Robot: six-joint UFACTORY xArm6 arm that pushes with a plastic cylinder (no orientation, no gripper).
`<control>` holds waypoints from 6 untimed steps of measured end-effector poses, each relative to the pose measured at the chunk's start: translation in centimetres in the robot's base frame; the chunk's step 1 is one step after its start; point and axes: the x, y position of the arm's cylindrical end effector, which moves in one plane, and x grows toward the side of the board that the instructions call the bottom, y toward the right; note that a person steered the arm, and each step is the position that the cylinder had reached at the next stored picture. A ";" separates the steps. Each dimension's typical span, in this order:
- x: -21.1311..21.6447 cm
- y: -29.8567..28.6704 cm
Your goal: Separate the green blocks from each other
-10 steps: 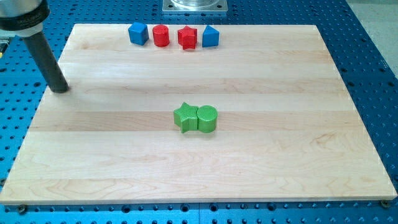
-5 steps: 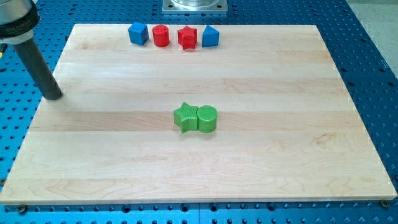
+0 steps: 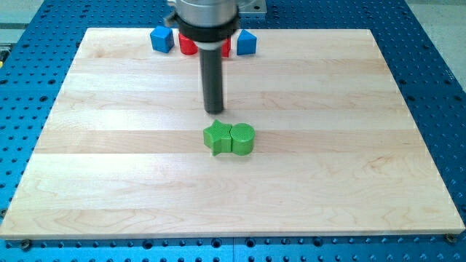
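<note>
A green star block (image 3: pixel 216 137) and a green cylinder (image 3: pixel 243 138) lie side by side, touching, near the middle of the wooden board (image 3: pixel 109 182). The star is on the view's left of the cylinder. My tip (image 3: pixel 214 110) rests on the board just above the green star in the view, a short gap away, not touching it.
Along the board's top edge stand a blue cube (image 3: pixel 162 38), a red block (image 3: pixel 186 46) and a second red block (image 3: pixel 226 49), both partly hidden behind the rod's housing, and a blue block (image 3: pixel 247 43). Blue perforated table surrounds the board.
My tip has moved far to the view's right, from the board's left edge to just above the green star. The blocks have not moved.
</note>
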 end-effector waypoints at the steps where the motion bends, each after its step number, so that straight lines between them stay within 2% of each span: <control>1: 3.8 2.0; 3: 9.3 0.9; 5: 11.2 1.9; 6: 11.4 -1.0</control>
